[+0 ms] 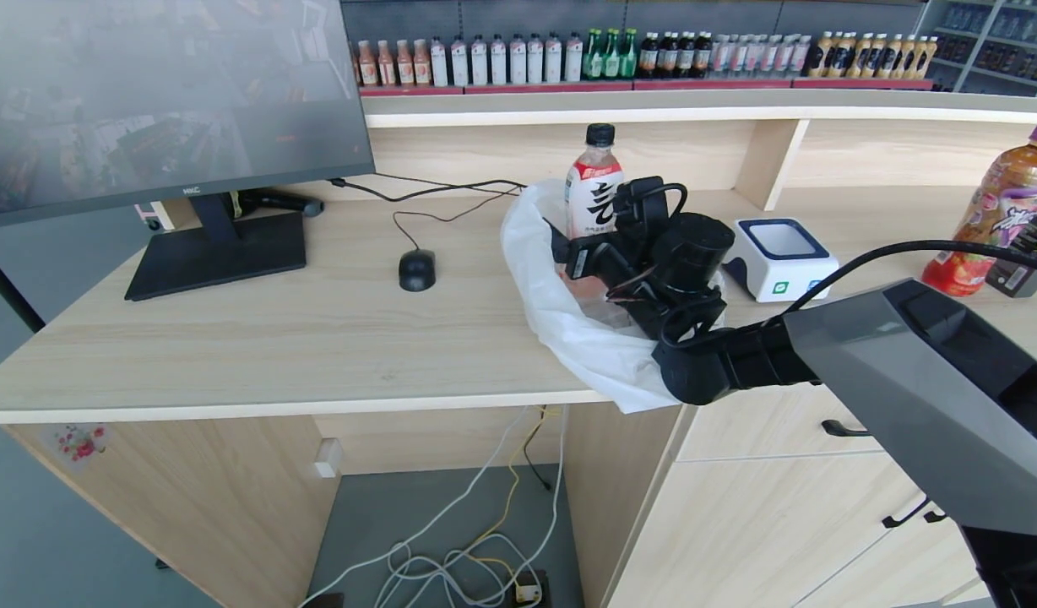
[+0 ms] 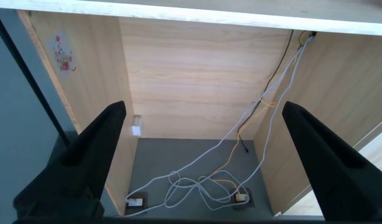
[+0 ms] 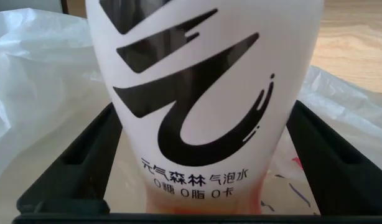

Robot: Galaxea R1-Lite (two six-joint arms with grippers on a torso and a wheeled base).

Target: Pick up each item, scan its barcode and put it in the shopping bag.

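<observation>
A white-labelled drink bottle with a black cap stands upright in the mouth of the white plastic shopping bag on the wooden counter. My right gripper is open around the bottle's lower part. In the right wrist view the bottle sits between both black fingers of the right gripper, with the bag behind it. My left gripper hangs open below the counter's front edge, facing the floor cables, with nothing between its fingers.
A white barcode scanner sits right of the bag. At the far right stand a brown drink bottle and a dark box. A monitor and a mouse occupy the counter's left. A shelf of bottles lines the back.
</observation>
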